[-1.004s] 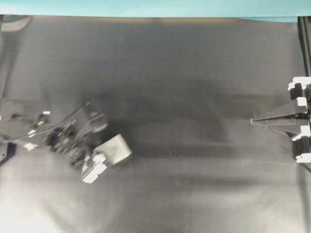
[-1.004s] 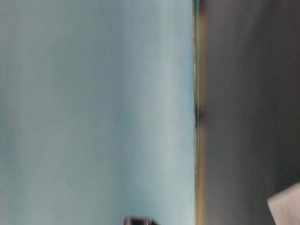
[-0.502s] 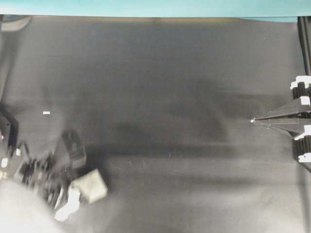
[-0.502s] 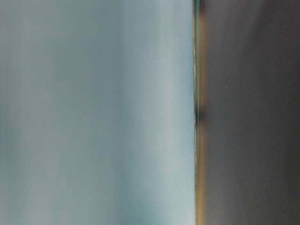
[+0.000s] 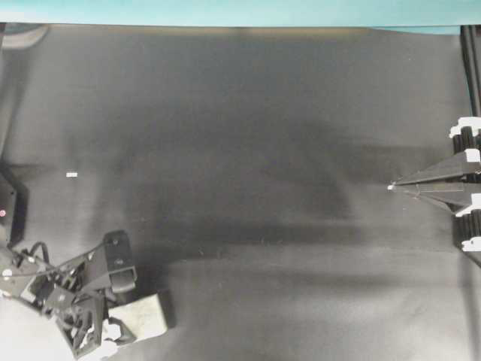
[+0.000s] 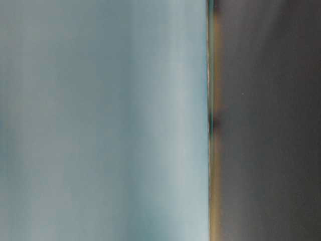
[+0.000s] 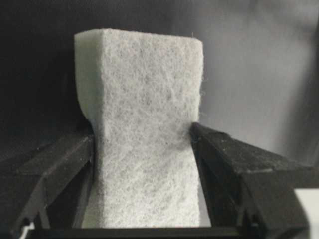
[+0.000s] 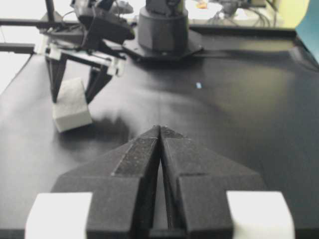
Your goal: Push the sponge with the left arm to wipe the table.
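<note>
The sponge (image 5: 148, 316), a white porous block, lies on the dark table (image 5: 263, 113) at the lower left of the overhead view. My left gripper (image 5: 124, 325) is shut on it. In the left wrist view the two black fingers pinch the sponge (image 7: 144, 99) at its sides, and the left gripper (image 7: 143, 133) squeezes it narrower there. The right wrist view shows the sponge (image 8: 71, 105) on the table under the left gripper (image 8: 73, 97). My right gripper (image 5: 391, 186) is shut and empty at the right edge, its tips (image 8: 160, 128) together.
A tiny white speck (image 5: 71, 175) lies on the table at the left. A teal strip (image 5: 225, 11) runs along the far edge. The left arm's base (image 8: 162, 30) stands behind the sponge. The table-level view shows only blurred teal and dark table (image 6: 271, 120).
The left arm has pulled the sponge across the table toward the lower left of the overhead view. The sponge has left the table-level view. The right arm has not moved.
</note>
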